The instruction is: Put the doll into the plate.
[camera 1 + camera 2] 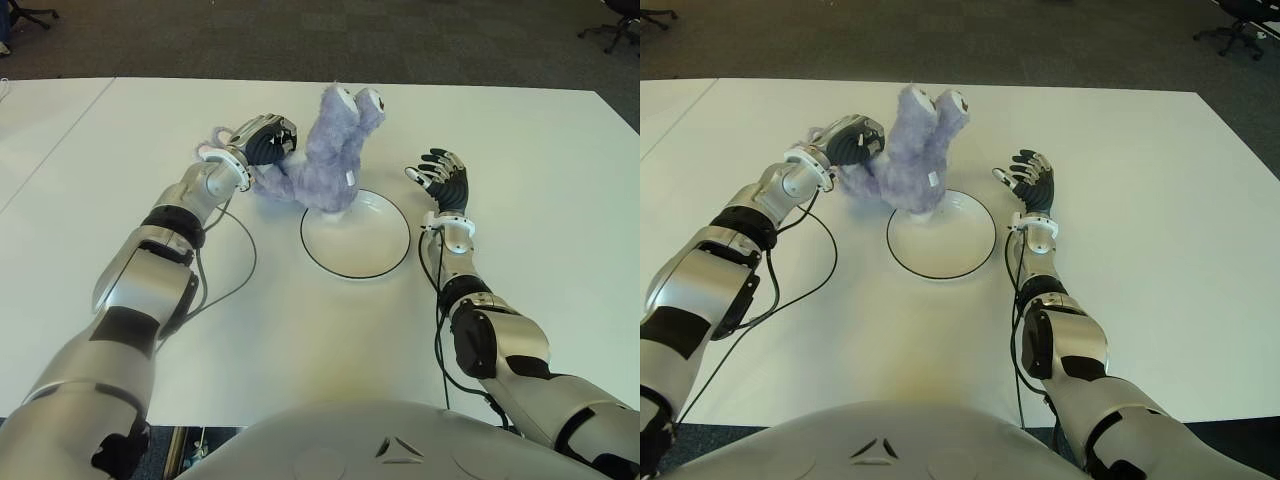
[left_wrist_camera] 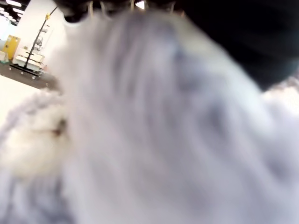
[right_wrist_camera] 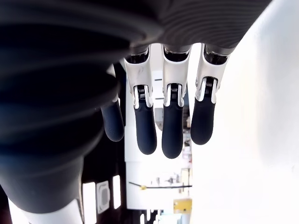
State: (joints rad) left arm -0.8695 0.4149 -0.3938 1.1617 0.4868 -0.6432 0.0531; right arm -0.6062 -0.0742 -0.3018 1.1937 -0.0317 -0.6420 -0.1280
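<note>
A fluffy lavender doll (image 1: 330,150) is tipped back with its legs up at the far left rim of the white plate (image 1: 368,245), its base partly over the rim. My left hand (image 1: 262,140) is curled on the doll's side, left of the plate. The left wrist view is filled with the doll's fur (image 2: 149,130). To the right of the plate my right hand (image 1: 443,178) is held up with half-curled fingers (image 3: 172,130) and holds nothing.
The white table (image 1: 520,140) stretches around the plate. A black cable (image 1: 235,265) loops on the table beside my left forearm. Dark carpet and office chair legs (image 1: 610,30) lie beyond the far edge.
</note>
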